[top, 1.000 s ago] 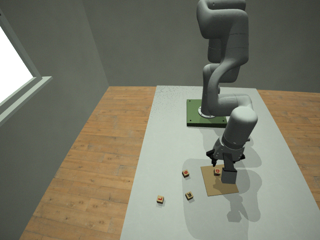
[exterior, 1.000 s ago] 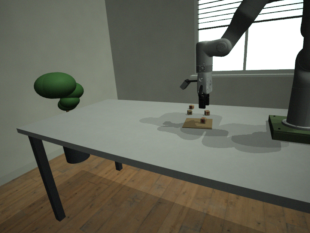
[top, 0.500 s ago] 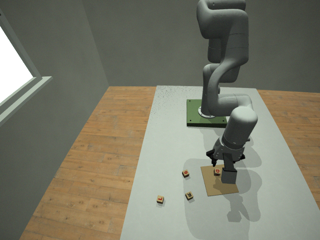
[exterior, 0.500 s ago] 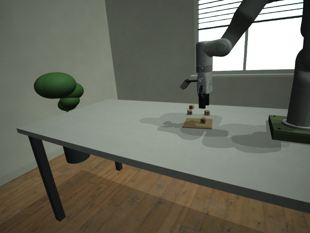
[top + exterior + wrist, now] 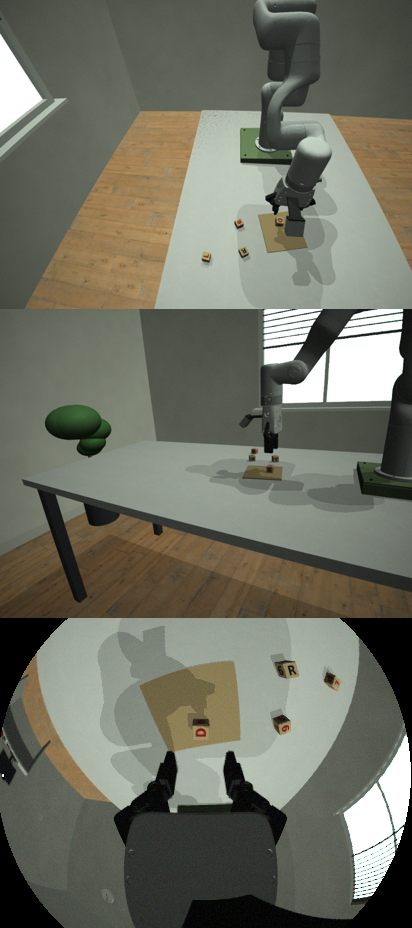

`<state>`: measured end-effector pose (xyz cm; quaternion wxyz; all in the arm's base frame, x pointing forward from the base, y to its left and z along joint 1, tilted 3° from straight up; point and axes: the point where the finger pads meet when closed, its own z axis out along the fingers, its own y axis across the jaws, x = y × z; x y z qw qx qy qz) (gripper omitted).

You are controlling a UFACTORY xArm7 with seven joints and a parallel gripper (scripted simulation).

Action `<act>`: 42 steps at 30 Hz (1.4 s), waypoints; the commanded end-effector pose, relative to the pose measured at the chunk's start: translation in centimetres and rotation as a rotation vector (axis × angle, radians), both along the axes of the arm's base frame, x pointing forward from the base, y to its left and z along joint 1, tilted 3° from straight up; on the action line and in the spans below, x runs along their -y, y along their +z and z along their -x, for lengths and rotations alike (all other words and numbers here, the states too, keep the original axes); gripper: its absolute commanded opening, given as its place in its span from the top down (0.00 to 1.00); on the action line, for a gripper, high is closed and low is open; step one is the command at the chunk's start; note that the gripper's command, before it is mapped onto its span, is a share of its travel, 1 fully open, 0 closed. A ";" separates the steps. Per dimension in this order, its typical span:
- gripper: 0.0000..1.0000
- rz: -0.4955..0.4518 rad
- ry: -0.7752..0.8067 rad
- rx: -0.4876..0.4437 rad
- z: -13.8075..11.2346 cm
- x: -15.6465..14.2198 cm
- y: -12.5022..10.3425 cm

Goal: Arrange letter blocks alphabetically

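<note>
- The end effector (image 5: 197, 761) hangs above the D block (image 5: 279, 220), pointing straight down, fingers partly open with nothing between them.
- The wrist link stands vertical over the mat (image 5: 282, 239); the arm bends back to its green base plate (image 5: 246, 156).
- The D block lies on the mat, near the middle of the edge nearest the base.
- On the bench (image 5: 213, 199), off the mat: the 6 block (image 5: 238, 223), R block (image 5: 244, 251), L block (image 5: 206, 256).

Blocks, e.g. D block (image 5: 279, 220) & L block (image 5: 206, 256): pale wood look, matt, red print on top. Mat (image 5: 286, 244): tan, cardboard-like, flat matt. Table (image 5: 213, 199): smooth pale grey, matt, faint speckle nr far left corner. Arm (image 5: 299, 132): smooth grey plastic-like shell, soft sheen. Base plate (image 5: 248, 158): dull green. Floor (image 5: 116, 199): knotty wood planks.
</note>
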<state>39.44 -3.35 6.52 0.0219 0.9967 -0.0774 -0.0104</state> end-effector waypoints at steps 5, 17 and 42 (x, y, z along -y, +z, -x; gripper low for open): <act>0.37 0.000 0.000 0.004 -0.1 0.0 -0.1; 0.37 0.000 0.000 0.004 -0.1 0.1 -1.3; 0.37 0.000 0.000 0.004 0.0 0.3 -4.5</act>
